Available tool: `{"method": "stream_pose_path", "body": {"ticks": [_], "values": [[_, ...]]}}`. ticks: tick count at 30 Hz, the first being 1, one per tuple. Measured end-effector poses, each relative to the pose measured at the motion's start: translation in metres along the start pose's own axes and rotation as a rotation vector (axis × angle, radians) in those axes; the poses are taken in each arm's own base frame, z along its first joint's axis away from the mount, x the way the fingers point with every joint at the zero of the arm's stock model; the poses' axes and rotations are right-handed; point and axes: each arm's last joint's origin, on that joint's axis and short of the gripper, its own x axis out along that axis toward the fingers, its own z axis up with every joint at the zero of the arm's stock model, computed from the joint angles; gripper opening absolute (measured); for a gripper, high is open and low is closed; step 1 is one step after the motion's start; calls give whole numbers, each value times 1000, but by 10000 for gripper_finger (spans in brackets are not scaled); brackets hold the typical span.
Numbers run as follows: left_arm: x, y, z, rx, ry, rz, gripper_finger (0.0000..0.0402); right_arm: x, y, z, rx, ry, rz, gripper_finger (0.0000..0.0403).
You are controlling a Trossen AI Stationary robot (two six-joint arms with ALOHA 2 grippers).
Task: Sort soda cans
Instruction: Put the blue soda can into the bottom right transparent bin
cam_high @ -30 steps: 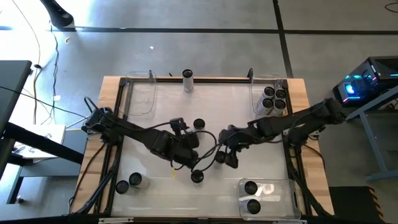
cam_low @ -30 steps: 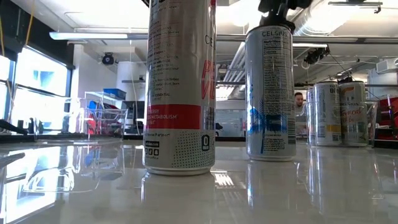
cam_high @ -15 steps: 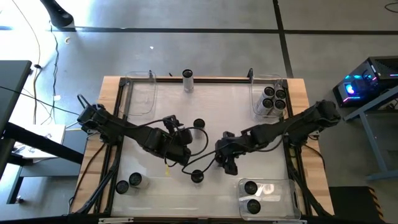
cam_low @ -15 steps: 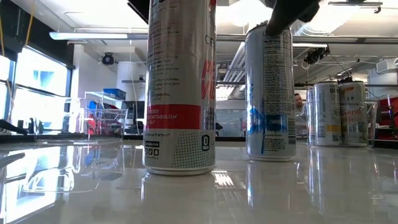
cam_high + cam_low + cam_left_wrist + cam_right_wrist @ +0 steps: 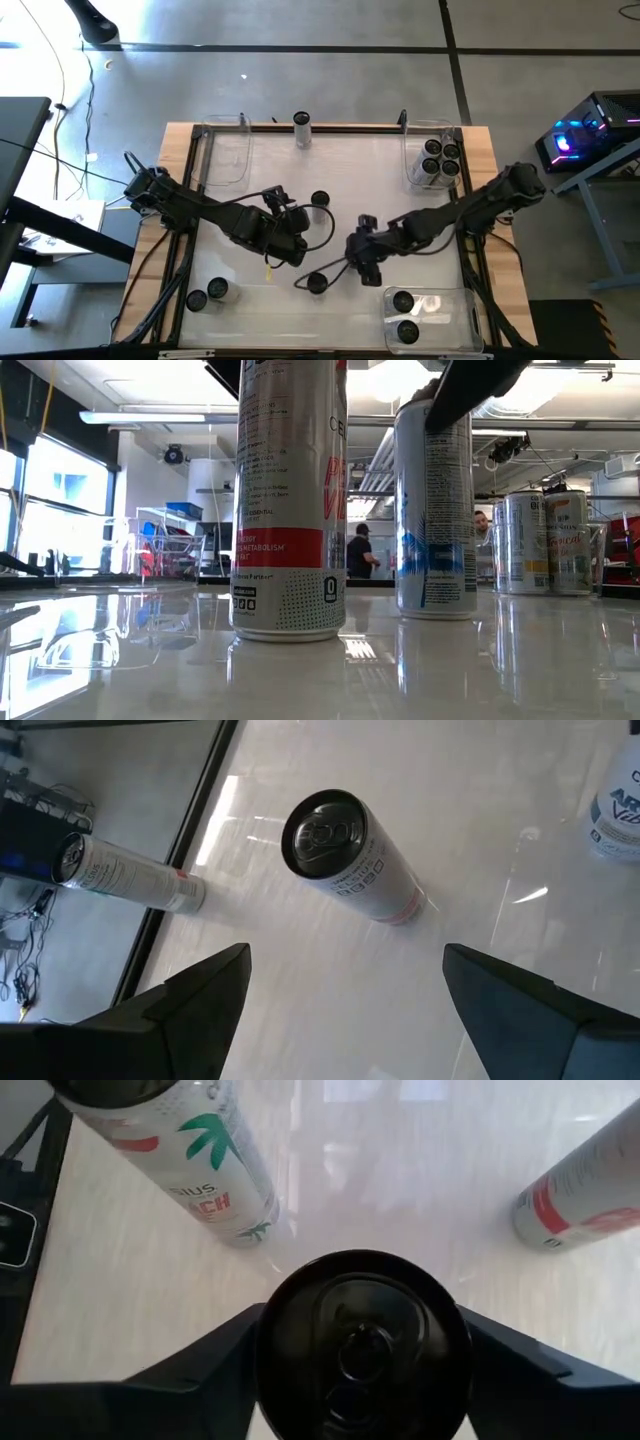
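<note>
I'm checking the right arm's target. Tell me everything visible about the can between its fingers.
The can stands upright on the glossy white table, near the front middle. Its top is dark with a pull tab; in the low view its silvery side carries blue graphics and small print. The right gripper straddles its top, one dark finger on either side, closing in.

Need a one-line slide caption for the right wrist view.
Right gripper straddles an upright soda can, fingers either side of its dark top.
</note>
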Motion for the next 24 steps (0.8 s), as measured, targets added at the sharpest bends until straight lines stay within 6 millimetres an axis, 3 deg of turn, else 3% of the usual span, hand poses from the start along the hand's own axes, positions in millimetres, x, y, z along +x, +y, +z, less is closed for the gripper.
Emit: {"method": "stream_pose_path", "body": {"ticks": [2,6,12,15,19,24], "values": [[0,0,0,0,0,0,326,-2,3,0,-2,0,-7,234],[0,0,0,-1,0,0,326,-21,10,4,-20,45,-93,234],[0,0,0,-8,0,0,326,-98,14,9,-4,51,-311,234],[0,0,0,-9,-1,2,326,-138,17,-3,64,73,-357,234],[-1,0,0,-8,-12,16,326,-182,24,-34,164,96,-344,234],[-2,-1,0,-6,-19,21,326,-208,51,-66,254,37,-178,234]]}}
